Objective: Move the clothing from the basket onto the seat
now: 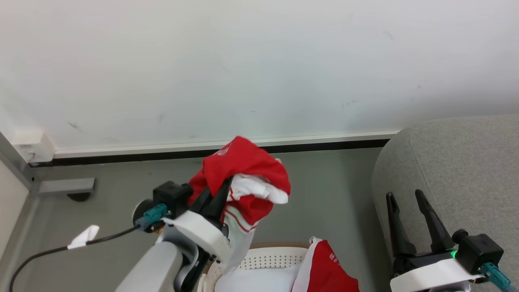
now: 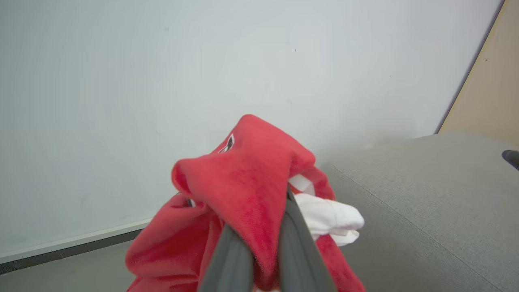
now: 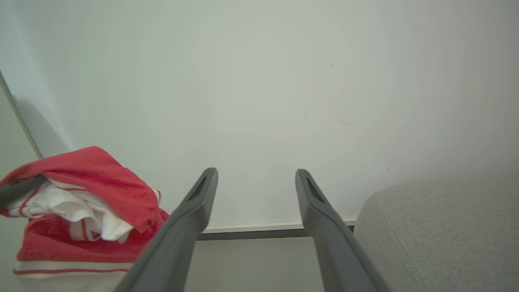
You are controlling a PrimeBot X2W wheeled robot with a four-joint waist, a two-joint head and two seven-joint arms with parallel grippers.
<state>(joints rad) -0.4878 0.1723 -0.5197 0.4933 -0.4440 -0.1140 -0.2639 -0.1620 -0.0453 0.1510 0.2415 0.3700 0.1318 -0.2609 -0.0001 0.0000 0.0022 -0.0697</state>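
Note:
My left gripper [image 1: 226, 184] is shut on a red garment with white trim [image 1: 245, 178], lifted above the basket [image 1: 267, 256] and draped over the fingers; it fills the left wrist view's centre as red cloth [image 2: 243, 190] around my left gripper [image 2: 259, 239]. More red clothing [image 1: 326, 265] lies in the white basket with a plain white pad [image 1: 255, 282]. The grey seat [image 1: 458, 174] stands to the right. My right gripper [image 1: 405, 196] is open and empty beside the seat's edge; in the right wrist view my right gripper [image 3: 256, 176] frames the wall, with the held garment [image 3: 81, 194] at left.
A white wall with a dark baseboard [image 1: 202, 152] runs behind. Grey floor [image 1: 332, 190] lies between basket and seat. A black cable with a white tag [image 1: 83, 237] trails from the left arm. A door stop and frame [image 1: 67, 186] sit at the left.

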